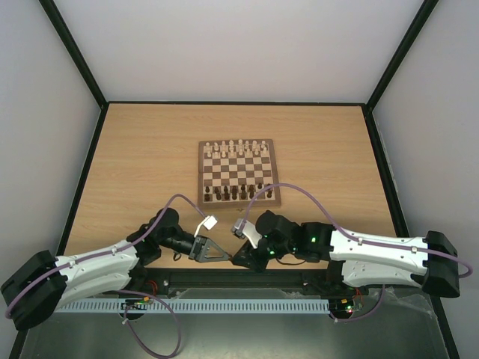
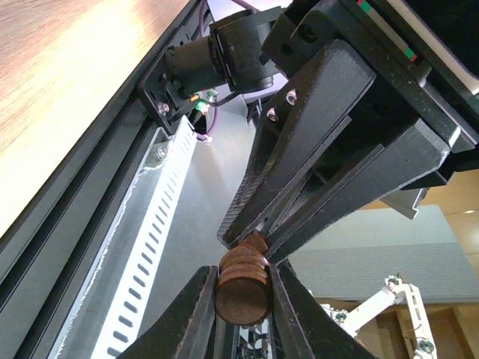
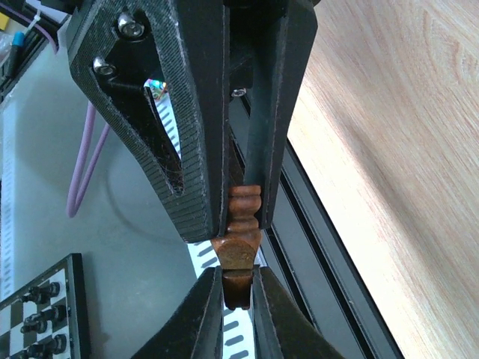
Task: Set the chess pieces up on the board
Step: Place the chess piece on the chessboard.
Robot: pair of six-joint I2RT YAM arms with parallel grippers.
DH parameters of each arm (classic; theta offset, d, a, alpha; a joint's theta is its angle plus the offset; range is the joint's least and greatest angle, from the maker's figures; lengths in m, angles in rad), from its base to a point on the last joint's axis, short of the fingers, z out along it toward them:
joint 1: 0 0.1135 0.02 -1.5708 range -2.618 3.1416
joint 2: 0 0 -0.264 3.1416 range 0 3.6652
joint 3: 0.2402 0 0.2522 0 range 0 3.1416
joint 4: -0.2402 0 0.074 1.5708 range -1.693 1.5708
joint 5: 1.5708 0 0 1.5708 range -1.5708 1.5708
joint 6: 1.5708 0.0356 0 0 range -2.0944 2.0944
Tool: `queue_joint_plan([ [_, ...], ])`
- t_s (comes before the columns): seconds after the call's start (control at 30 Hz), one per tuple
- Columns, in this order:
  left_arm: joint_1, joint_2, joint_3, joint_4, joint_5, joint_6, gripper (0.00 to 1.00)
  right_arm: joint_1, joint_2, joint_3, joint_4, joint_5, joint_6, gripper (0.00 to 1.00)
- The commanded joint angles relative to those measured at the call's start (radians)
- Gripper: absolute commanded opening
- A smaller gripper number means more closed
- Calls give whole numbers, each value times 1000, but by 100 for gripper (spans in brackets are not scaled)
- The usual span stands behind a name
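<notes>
A dark brown chess piece [image 3: 237, 250] is held in the air between the two grippers, over the black rail at the near edge of the table [image 1: 150, 149] and well short of the board [image 1: 203, 173]. It is laid on its side. Its long axis runs from one gripper to the other, roughly along the table's near edge.

In the left wrist view a flat round end is turned back into the left gripper [image 2: 242, 274], whose fingers are pressed against the ribbed, wider part. The narrower end is pinched by the right gripper [image 3: 237, 273], and a wide collar is left bare between the two pairs of fingertips. In the top view the piece itself is too small to be made out.

On the board, cream-white chessmen [image 1: 238, 147] are ranged along the far rows and dark chessmen [image 1: 239, 193] along the near rows.

The table is of light wood grain with a black edge. Beyond that edge a white perforated strip [image 1: 224, 305] is laid over a grey floor. The cell is enclosed by plain white walls [image 1: 239, 45] in a black frame, and purple cables [image 1: 299, 193] are looped from both arms.
</notes>
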State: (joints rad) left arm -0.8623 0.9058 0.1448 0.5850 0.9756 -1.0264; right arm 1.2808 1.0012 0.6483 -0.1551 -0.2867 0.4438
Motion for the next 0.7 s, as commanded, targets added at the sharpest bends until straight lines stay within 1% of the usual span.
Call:
queue_joint_plan([
  [0.0,9,-9,29,-10,-9,33,16,9,3,27,-13,4,-11,14],
  [0.03,11,-12,28,-13,-15,33,16,9,1,27,-14,10,-11,15],
  [0.07,14,-16,29,-18,-19,34,15,9,-3,29,-16,20,-9,19],
  [0.13,23,-30,28,-25,-32,32,15,9,-12,29,-21,52,-3,33],
  [0.2,34,-45,27,-26,-41,31,14,9,-26,31,-22,90,8,44],
  [0.27,51,-52,25,-17,-48,22,14,8,-43,36,-18,137,21,53],
  [0.33,78,-48,27,0,-50,12,15,8,-60,43,-17,216,35,61],
  [0.43,122,-26,49,15,-56,11,14,-10,-89,68,-27,347,59,68],
  [0.47,142,-16,61,16,-57,14,14,-30,-97,75,-28,369,62,69],
  [0.5,163,-1,74,16,-56,21,14,-75,-106,81,-24,378,69,70],
  [0.57,210,36,99,14,-55,35,14,-170,-113,88,-7,358,83,70],
  [0.67,265,109,126,68,-44,26,12,-335,-108,75,51,239,107,70],
])
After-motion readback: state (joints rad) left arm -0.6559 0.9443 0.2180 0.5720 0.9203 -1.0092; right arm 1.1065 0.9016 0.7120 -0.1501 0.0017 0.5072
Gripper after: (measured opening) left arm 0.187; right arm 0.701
